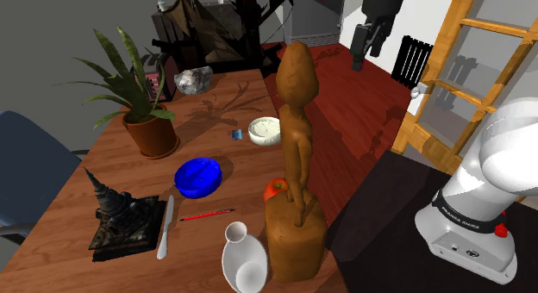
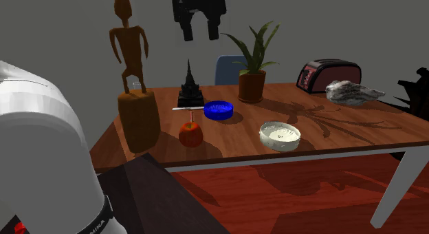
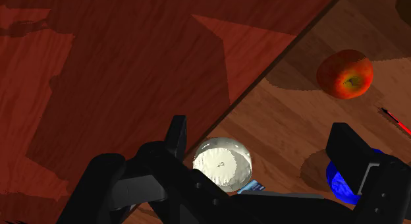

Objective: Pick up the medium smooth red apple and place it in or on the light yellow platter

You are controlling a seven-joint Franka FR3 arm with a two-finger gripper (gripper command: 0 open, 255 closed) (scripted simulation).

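Up high by the edge of the table, holds the gripper spread wide with nothing in it, well apart from the red apple down just beside the blocky foot of the wooden statue, nearer than the pale platter.

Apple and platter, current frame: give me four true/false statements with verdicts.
1. The red apple sits on the wooden table next to the carved wooden figure. True.
2. The gripper is shut on the apple. False: its fingers stand apart and empty, up above the table.
3. The apple lies in the pale platter. False: the two sit apart on the table.
4. A blue bowl stands on the table, apart from the apple. True.
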